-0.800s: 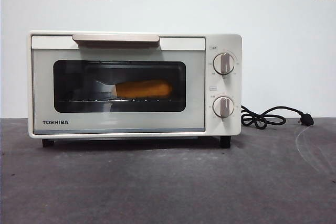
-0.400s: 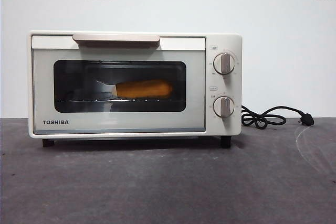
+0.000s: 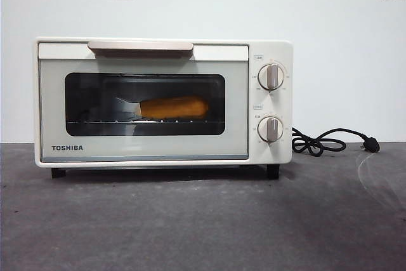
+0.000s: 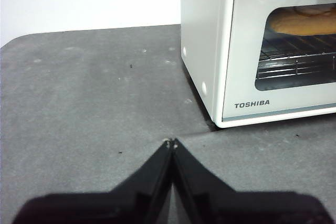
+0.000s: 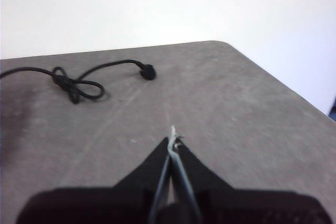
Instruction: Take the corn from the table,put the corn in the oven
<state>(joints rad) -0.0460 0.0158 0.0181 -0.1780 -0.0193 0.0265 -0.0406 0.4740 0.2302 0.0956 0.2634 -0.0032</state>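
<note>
Since the glossy yellow-orange corn cob [image 3: 172,107] lies on the wire rack behind the dark glass door of the cream-white toaster oven [image 3: 146,150], the task looks finished. Both the left gripper [image 4: 171,142] and the right gripper [image 5: 173,141] hover with fingers together over the matte grey surface [image 3: 203,226].

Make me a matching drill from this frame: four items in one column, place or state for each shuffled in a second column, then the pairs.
Items:
1. corn
2. oven door
3. power cord
4. left gripper

Place or state:
A. lying unplugged on the table, on the knob side of the oven
B. shut, holding nothing, low over the table near the oven's TOSHIBA corner
C. on the wire rack behind the glass
D. closed

Pairs: 1-C, 2-D, 3-A, 4-B
</note>
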